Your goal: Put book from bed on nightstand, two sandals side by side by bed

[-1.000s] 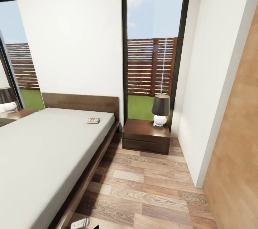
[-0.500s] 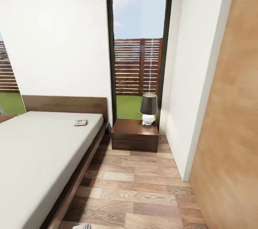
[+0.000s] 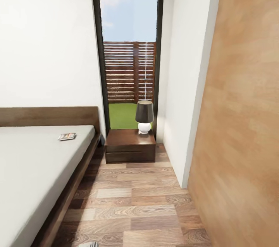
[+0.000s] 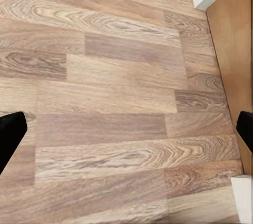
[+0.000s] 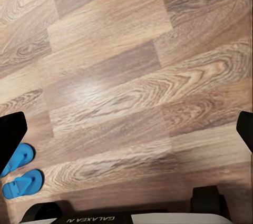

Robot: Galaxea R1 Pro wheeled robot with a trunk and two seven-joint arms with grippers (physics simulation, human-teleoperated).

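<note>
Book [image 3: 67,136] lies on bed [image 3: 31,169], beside nightstand [image 3: 130,146].

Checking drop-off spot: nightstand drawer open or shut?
Shut. The nightstand drawer front sits flush with the cabinet face, only a thin seam showing; a lamp stands on top.

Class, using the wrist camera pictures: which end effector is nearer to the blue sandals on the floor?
Right. The sandals lie beside one black fingertip of the right end effector, over the wood floor. The left end effector hangs over bare planks near a wall corner.
</note>
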